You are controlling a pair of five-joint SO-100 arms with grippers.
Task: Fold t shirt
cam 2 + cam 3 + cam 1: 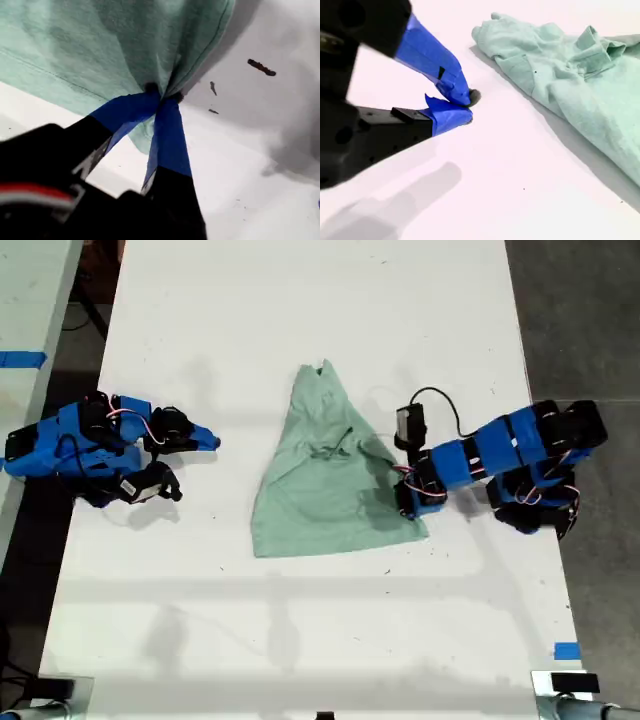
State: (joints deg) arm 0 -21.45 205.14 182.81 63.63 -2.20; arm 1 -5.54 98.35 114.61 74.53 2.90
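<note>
The t shirt [325, 470] lies near the middle of the white table [300, 640], a pale mint-green piece of soft cloth, creased and bunched, narrow at its twelve-o'clock end in the exterior view and widening to a broad hem at six o'clock. A small rumpled fold sits near its centre, and its four-o'clock corner is gathered into a pinch. My first gripper [162, 96] has its blue-taped jaws closed together on that corner, the cloth puckering where the tips meet; in the exterior view this arm reaches in from three o'clock, with a black cable looping above it. My second gripper [465, 105] rests at nine o'clock of the garment in the exterior view, well apart from it, its blue tips nearly touching and holding nothing, bare table beneath them. Dark specks [261, 67] mark the table just beside the pinched corner. A scrap of blue tape [566, 650] sits near the table's edge at five o'clock in the exterior view.
</note>
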